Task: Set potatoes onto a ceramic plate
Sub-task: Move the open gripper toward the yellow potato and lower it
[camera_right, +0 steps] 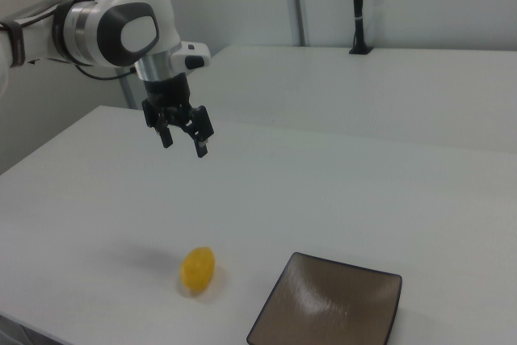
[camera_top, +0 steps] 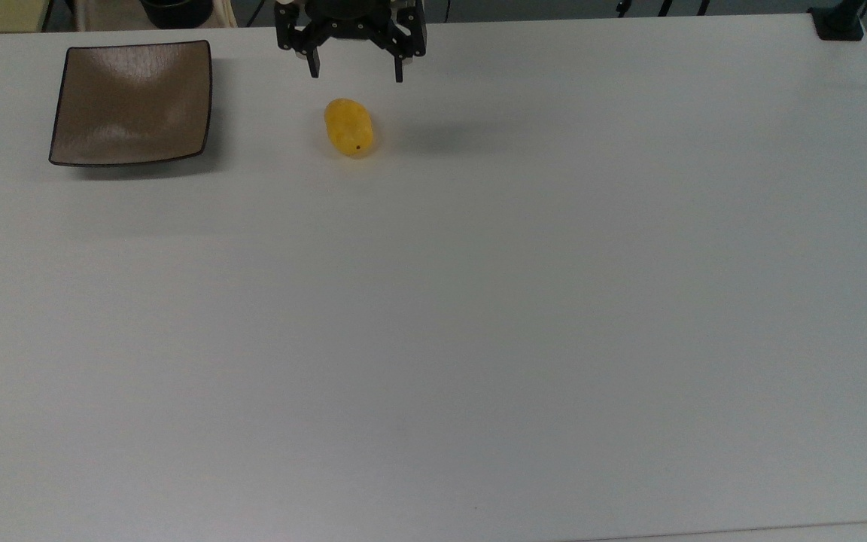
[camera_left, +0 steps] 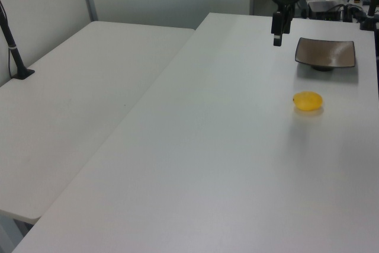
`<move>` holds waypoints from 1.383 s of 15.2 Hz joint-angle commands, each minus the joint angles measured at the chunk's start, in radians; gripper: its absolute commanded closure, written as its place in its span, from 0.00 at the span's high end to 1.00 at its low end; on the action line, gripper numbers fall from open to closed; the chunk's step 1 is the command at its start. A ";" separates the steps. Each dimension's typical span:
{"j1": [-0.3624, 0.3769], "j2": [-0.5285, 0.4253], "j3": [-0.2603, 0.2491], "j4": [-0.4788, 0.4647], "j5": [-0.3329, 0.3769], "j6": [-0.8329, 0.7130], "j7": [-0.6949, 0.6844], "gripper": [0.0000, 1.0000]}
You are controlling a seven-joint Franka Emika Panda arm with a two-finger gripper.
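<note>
Potato (camera_top: 349, 128) beside plate (camera_top: 132, 103)

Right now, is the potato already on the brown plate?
No, the yellow potato lies on the white table, apart from the square brown plate, with the open gripper above it.

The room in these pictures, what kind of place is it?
Probably a robot lab: a robot arm with an open pincer hangs above a plain white table holding one potato and a plate.

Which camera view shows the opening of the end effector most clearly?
The top view: the end effector faces the camera, both fingers spread wide. The right view shows it open but angled; the left view shows it edge-on.
</note>
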 commanded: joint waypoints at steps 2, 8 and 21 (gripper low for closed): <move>0.003 -0.104 -0.005 -0.159 0.011 0.031 -0.135 1.00; -0.001 -0.125 -0.010 -0.277 -0.067 0.040 -0.243 1.00; -0.020 -0.092 -0.010 -0.472 -0.130 0.241 -0.342 1.00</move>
